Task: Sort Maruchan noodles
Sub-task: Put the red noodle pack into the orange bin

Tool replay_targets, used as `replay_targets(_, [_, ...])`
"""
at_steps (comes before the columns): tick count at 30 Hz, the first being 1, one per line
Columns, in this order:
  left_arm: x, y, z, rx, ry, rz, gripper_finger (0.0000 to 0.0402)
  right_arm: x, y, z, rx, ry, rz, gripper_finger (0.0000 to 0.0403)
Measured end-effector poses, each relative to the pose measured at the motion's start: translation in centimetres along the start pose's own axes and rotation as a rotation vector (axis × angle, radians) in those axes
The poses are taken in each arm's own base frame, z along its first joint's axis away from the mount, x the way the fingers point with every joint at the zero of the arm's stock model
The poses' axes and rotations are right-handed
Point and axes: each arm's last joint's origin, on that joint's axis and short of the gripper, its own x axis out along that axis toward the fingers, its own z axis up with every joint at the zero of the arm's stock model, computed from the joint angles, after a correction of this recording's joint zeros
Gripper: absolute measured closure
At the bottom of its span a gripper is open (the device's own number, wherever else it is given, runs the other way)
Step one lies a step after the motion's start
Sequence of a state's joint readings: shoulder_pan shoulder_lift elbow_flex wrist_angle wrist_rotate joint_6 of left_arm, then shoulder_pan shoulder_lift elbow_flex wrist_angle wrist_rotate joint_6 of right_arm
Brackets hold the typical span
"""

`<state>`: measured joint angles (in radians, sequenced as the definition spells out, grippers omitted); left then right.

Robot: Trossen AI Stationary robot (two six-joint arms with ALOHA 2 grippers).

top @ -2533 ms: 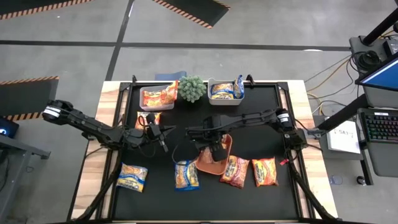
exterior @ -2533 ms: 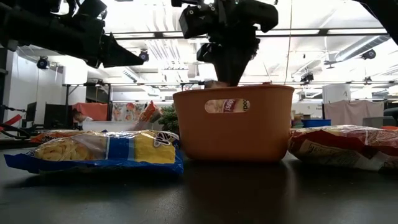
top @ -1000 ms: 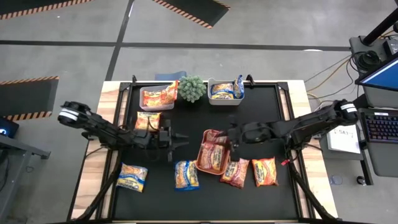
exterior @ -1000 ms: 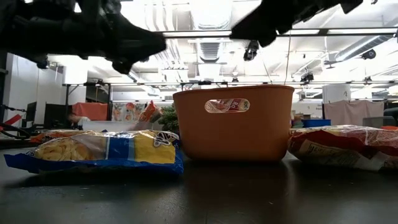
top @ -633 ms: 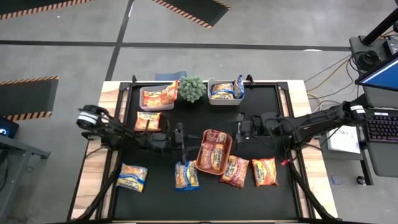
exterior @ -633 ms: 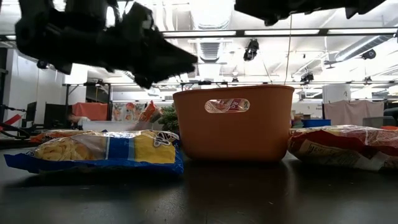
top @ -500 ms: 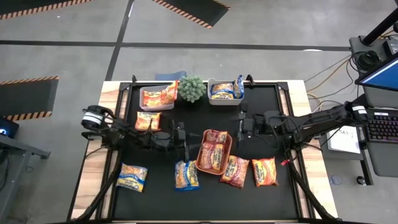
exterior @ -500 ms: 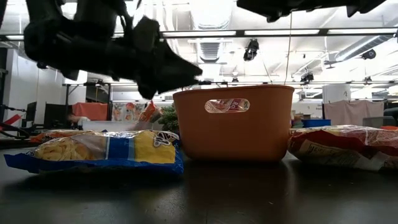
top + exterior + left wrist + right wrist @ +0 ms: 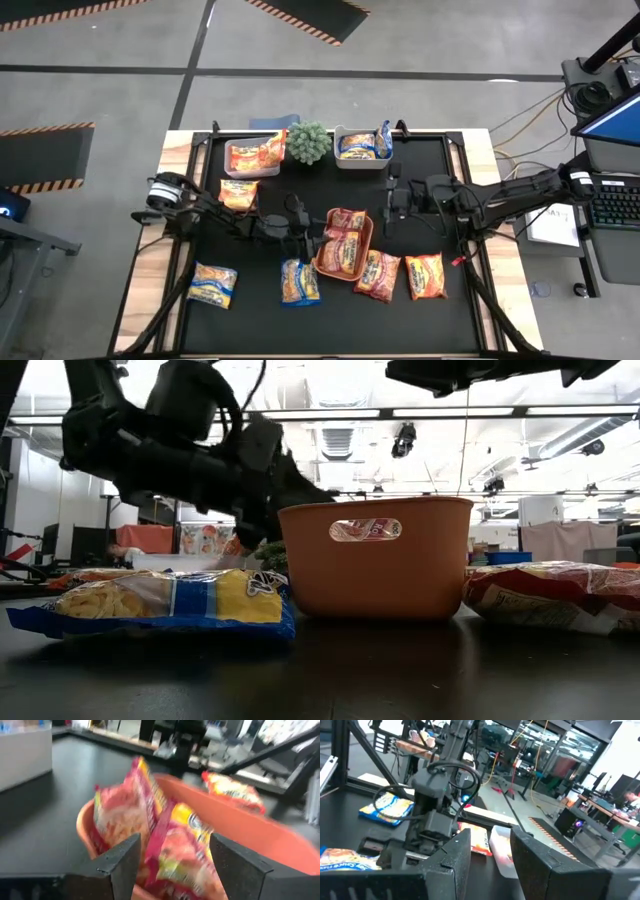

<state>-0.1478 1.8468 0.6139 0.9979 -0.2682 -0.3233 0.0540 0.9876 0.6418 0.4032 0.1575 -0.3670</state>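
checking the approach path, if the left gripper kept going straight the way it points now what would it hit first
Most likely the dark red noodle packets standing in the orange tray. The left gripper, fingers apart and empty, points right at them over the tray's near rim, though depth is hard to judge.

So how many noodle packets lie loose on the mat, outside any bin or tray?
5: one blue-yellow front left, another front centre, two red ones right of the orange tray, one orange under the left arm. More may be hidden.

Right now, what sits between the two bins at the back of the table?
A small green plant, between the left bin and right bin, in the high view.
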Motion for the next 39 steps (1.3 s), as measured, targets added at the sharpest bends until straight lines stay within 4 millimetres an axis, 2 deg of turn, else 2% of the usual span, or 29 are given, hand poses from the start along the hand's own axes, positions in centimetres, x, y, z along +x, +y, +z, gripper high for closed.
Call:
replay_targets(8, [0.6,-0.1,-0.3,0.003,0.055,0.010,0.0192,0.1,0.0,-0.2,0.005,0.012,0.001,0.0275])
replay_targets(14, [0.5,0.1,-0.6,-0.023,0.093,-0.008,0.0215,0.1,0.0,-0.2,0.005,0.013,0.001,0.0275])
replay_targets(22, [0.9,-0.1,-0.4,-0.005,0.121,-0.033,0.0284,0.1,0.0,-0.2,0.006,0.013,0.000,0.0275])
replay_targets(29, [1.4,-0.4,0.2,0.047,0.099,-0.042,0.0386,0.1,0.0,-0.2,0.006,0.013,0.000,0.0275])
replay_targets(39, [1.5,-0.8,1.7,0.245,-0.055,-0.053,0.0400,0.1,0.0,-0.2,0.006,0.015,0.001,0.0275])
